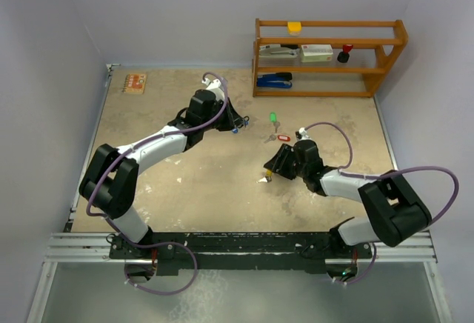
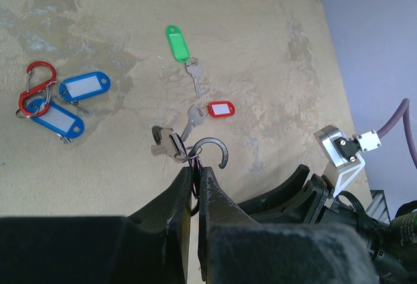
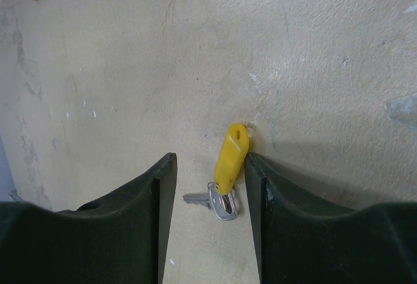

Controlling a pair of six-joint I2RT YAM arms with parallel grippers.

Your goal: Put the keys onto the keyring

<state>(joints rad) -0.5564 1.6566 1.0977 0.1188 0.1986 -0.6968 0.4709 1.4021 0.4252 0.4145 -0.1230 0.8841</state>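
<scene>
Over mottled beige tabletop [image 1: 200, 190], pale walls [image 1: 185, 12]: left fingers [image 2: 179, 209] tight on keyring [image 2: 212, 141], right fingers [image 3: 280, 219] apart.

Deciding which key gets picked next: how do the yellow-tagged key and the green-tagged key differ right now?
The yellow-tagged key has a yellow tag, the green-tagged key a green one. The yellow-tagged key lies between the open jaws of the right gripper; the green-tagged key lies free, no jaws around it. Both are silver keys lying on the table.
</scene>
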